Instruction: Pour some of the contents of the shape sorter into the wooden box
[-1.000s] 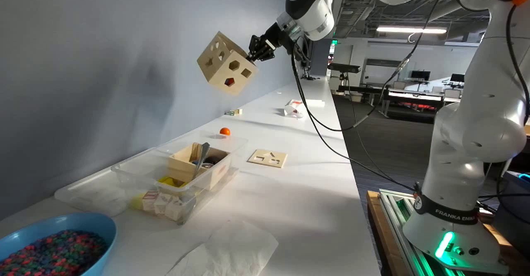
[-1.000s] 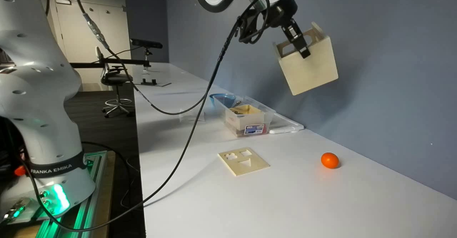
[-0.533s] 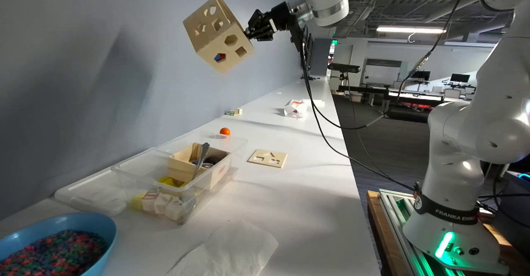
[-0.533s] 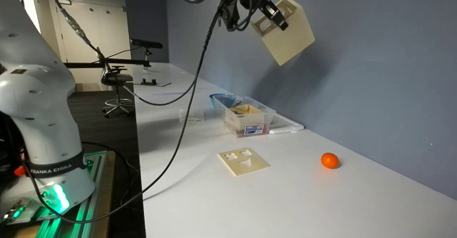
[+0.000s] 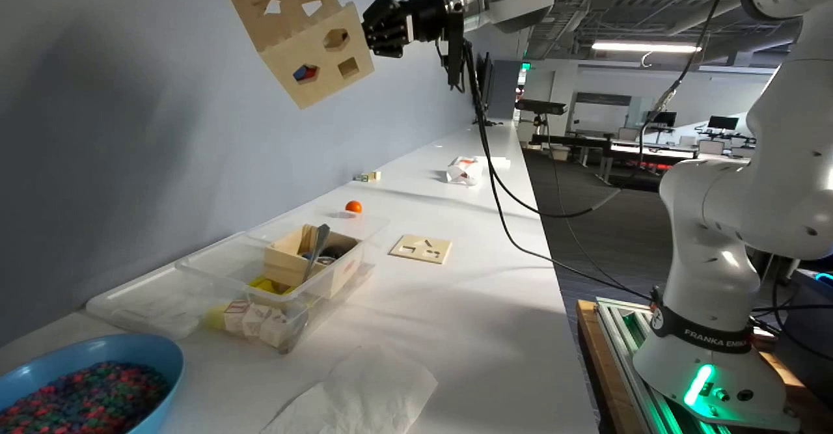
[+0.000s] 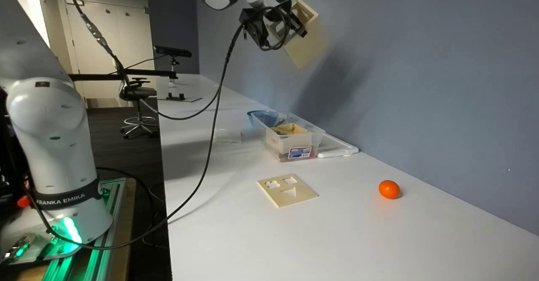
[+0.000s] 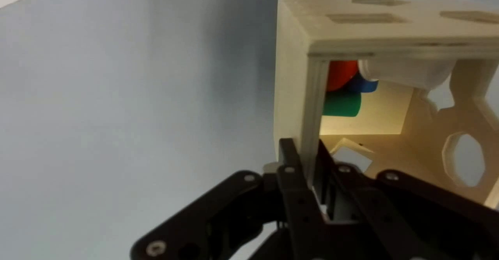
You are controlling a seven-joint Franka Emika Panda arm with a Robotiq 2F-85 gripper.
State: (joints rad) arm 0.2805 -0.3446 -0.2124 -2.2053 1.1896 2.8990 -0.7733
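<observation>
The shape sorter is a pale wooden cube with cut-out holes, seen in both exterior views (image 5: 324, 62) (image 6: 309, 47). It is tilted, high above the clear container. My gripper (image 5: 368, 30) (image 6: 303, 32) is shut on one wall of its open side. The wrist view shows the fingers (image 7: 304, 152) on either side of this wall (image 7: 290, 76). Inside lie a red block (image 7: 341, 75), a blue block (image 7: 364, 84), a green block (image 7: 343, 104) and a whitish piece (image 7: 409, 71). The wooden box (image 5: 283, 259) (image 6: 290, 142) stands in the clear container, with a spoon-like utensil sticking out.
The clear plastic container (image 5: 215, 274) stands near the wall (image 5: 163, 161), beside its lid (image 5: 143, 310). A blue bowl (image 5: 166, 362) of coloured bits, a flat wooden plate with cut-outs (image 6: 282, 196), an orange ball (image 6: 389, 189) and white paper (image 5: 371, 388) lie on the table.
The gripper and held shape sorter have risen, then moved along the wall, looking larger in one exterior view and smaller in the other. The sorter's tilt has shifted. Things on the table have not moved.
</observation>
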